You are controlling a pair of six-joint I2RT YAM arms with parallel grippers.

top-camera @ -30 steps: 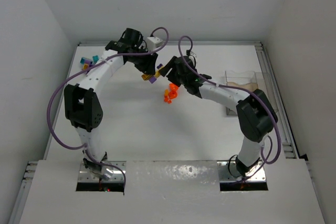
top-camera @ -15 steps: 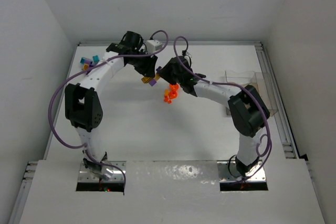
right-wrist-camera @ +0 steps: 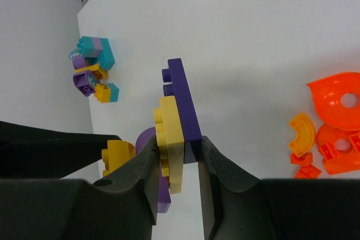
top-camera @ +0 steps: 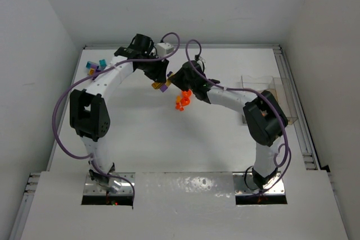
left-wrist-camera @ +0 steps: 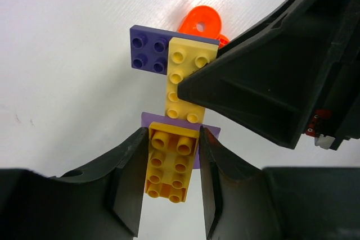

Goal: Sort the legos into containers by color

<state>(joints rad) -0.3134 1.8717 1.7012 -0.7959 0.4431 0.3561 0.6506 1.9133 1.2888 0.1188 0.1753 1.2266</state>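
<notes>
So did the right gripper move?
Yes. The right gripper slid a little left, away from the containers and up to the stack that the left gripper holds.

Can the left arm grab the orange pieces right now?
Probably not. The left fingers are shut on the brick stack, and the right fingers, gripping that same stack, sit to the left of the orange pieces.
</notes>
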